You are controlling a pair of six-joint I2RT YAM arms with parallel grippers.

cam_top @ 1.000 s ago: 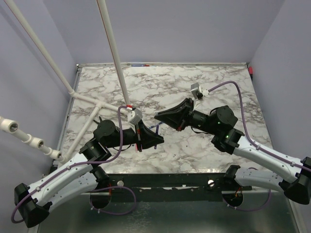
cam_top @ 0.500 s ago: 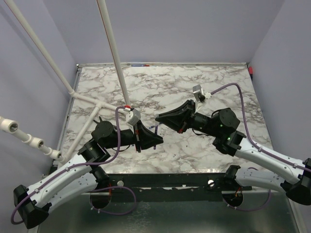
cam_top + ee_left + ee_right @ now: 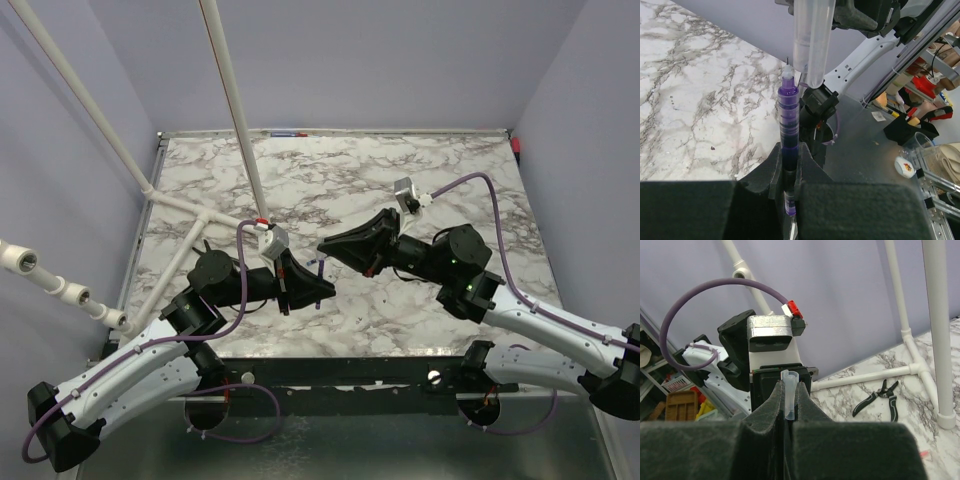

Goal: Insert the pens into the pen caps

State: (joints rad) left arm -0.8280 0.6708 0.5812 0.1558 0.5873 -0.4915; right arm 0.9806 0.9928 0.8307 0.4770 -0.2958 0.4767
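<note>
Your purple-blue pen [image 3: 788, 120] is standing upright, pale tip right beside the open end of the clear cap [image 3: 812, 40], not in it yet.

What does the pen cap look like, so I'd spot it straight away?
Look above the middle of the marbled table, where the right pincer faces the left pincer. The right one is shut on the pen cap: a short, clear, colourless tube, unlike the purple-blue pen that the left one holds.
</note>
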